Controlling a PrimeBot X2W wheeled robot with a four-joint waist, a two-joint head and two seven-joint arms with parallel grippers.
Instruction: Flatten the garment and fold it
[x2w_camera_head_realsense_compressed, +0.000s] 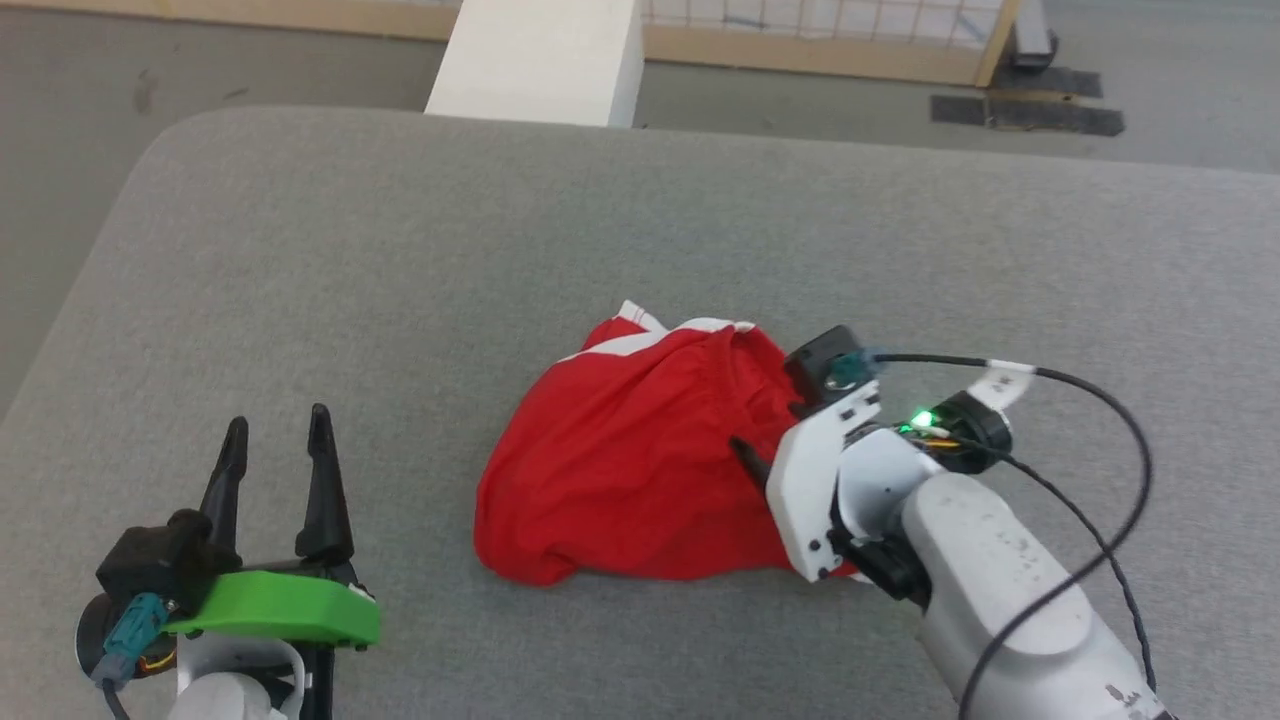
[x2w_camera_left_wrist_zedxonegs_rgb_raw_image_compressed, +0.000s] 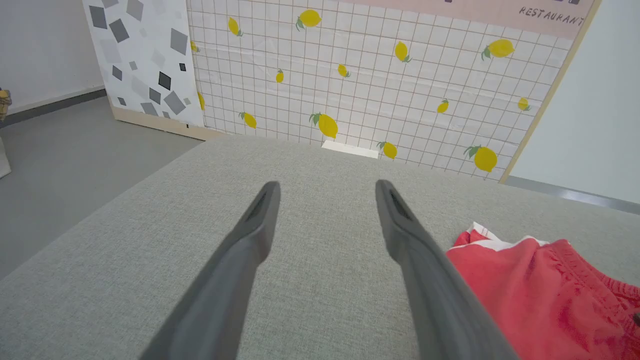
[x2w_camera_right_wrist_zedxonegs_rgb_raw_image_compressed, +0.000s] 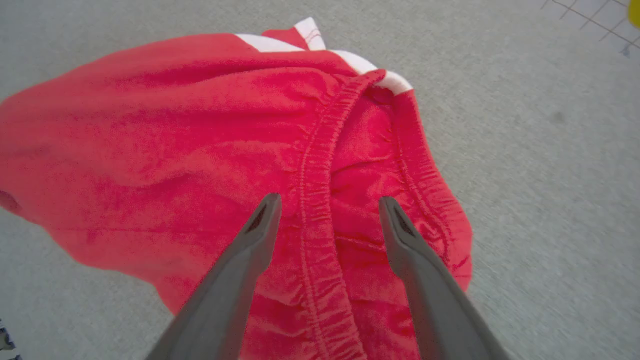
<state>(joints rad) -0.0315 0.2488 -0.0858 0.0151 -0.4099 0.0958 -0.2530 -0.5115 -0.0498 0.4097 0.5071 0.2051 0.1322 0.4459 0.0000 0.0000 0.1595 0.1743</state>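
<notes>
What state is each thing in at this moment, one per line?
garment, bunched in a heap, neither flattened nor folded.
left gripper, open, holding nothing, apart from the garment.
right gripper, open, fingers either side of the gathered waistband.

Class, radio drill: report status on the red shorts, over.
Left gripper open, holding nothing. Right gripper open, astride elastic waistband. Red shorts crumpled, unfolded. Nothing blocking.
</notes>
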